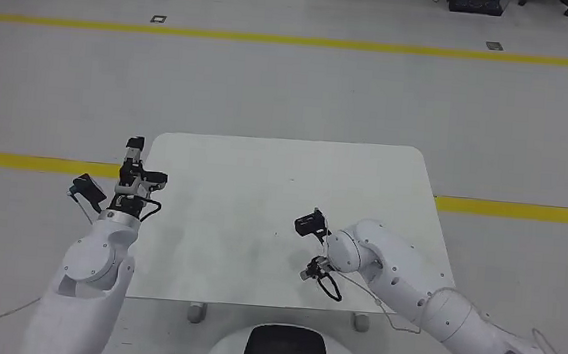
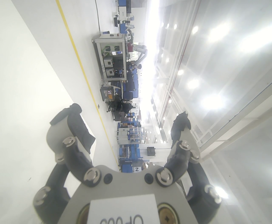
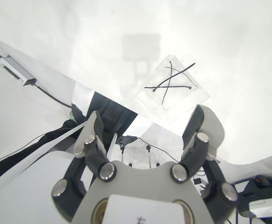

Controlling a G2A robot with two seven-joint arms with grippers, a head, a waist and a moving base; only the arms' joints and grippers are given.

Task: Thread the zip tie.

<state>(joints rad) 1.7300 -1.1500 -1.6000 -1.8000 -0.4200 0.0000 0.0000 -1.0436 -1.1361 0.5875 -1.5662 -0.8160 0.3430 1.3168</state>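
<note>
— Since the zip ties (image 3: 170,80) are just thin black nylon strips, I'd guess they weigh next to nothing and bend easy but spring back, and they're slick too. There's a few crossed over each other inside the clear tray (image 3: 153,101), which sits on the white desk (image 3: 85,53). Where would you grab?

— I'd go for the one whose pointed tail pokes out over the tray's rim. Looks like it rides up off the tray floor there, so fingers could get under it. The ones lying flat would probably just skate away. Pinch close to the end, not mid-strip, or it'll flop when you aim it at the head.

— The right gripper (image 3: 147,109) hangs near the tray, fingers spread wide, nothing in them.

— Yeah, and the left gripper (image 2: 128,110) is well apart from the tray, fingers also spread and empty.
</note>
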